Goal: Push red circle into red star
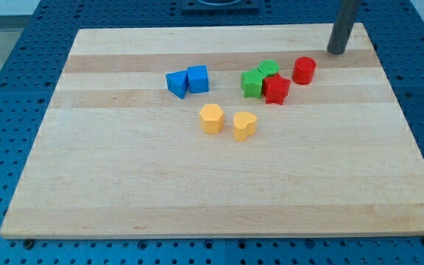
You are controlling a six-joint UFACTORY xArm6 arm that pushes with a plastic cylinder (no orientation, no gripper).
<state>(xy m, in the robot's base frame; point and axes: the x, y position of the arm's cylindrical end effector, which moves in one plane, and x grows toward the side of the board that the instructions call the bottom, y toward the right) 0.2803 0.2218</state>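
The red circle (304, 71) stands on the wooden board (124, 184) toward the view's upper right. The red star (276, 89) lies just down and left of it, with a small gap between them. My tip (337, 51) rests on the board up and to the right of the red circle, a short way apart from it. The rod rises out of the view's top edge.
Two green blocks (253, 82) (269, 68) touch the red star on its left and upper left. Two blue blocks (177, 83) (198, 78) sit together left of centre. A yellow hexagon (211, 118) and a yellow heart (244, 125) lie below the middle.
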